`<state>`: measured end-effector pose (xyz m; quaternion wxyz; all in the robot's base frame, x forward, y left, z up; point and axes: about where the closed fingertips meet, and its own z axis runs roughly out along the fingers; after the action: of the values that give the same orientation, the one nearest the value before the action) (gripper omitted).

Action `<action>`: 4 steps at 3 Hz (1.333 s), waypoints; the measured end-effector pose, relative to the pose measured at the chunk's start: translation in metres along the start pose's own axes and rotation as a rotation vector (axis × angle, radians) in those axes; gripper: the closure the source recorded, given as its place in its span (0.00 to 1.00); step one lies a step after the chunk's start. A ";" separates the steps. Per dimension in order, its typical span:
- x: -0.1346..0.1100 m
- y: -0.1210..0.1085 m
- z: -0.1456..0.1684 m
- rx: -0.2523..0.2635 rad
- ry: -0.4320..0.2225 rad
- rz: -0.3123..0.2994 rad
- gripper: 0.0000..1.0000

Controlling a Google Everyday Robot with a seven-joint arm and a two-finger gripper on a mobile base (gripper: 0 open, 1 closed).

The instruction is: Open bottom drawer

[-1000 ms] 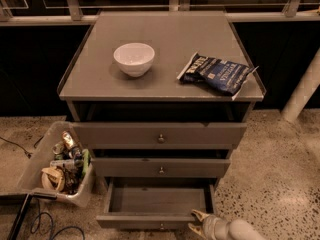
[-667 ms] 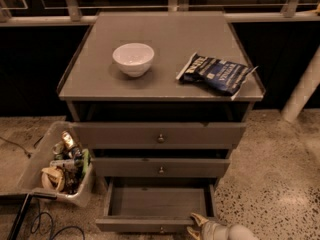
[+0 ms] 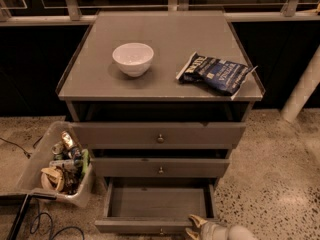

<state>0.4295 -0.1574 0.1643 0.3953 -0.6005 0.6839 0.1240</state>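
The grey flat-fronted bottom drawer (image 3: 157,204), lowest of three in the grey bench (image 3: 160,34), stood pulled far out, and its shallow grey inside was bare. Its small round metal knob (image 3: 161,231) was at the middle of the front. The pale tool (image 3: 195,226) was at the right end of this front, right of the knob. Its two fingers (image 3: 197,219) were shut; I cannot tell if they touched the drawer.

Above, the middle grey drawer (image 3: 160,166) and the top grey drawer (image 3: 160,133) were out only a little. On the bench top sat a white round bowl (image 3: 133,59) at the left and a dark blue snack bag (image 3: 216,73) at the right, well apart. On the speckled floor (image 3: 270,184), just left of the bench, stood a pale plastic bin (image 3: 40,154) with mixed small things.
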 end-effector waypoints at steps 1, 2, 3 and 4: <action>0.001 -0.001 -0.002 0.000 0.000 0.000 1.00; 0.000 0.009 -0.001 -0.009 -0.012 -0.007 1.00; 0.001 0.008 -0.003 -0.009 -0.012 -0.007 1.00; 0.003 0.014 -0.007 -0.003 -0.013 0.001 1.00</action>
<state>0.4140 -0.1603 0.1629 0.3989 -0.5999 0.6814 0.1291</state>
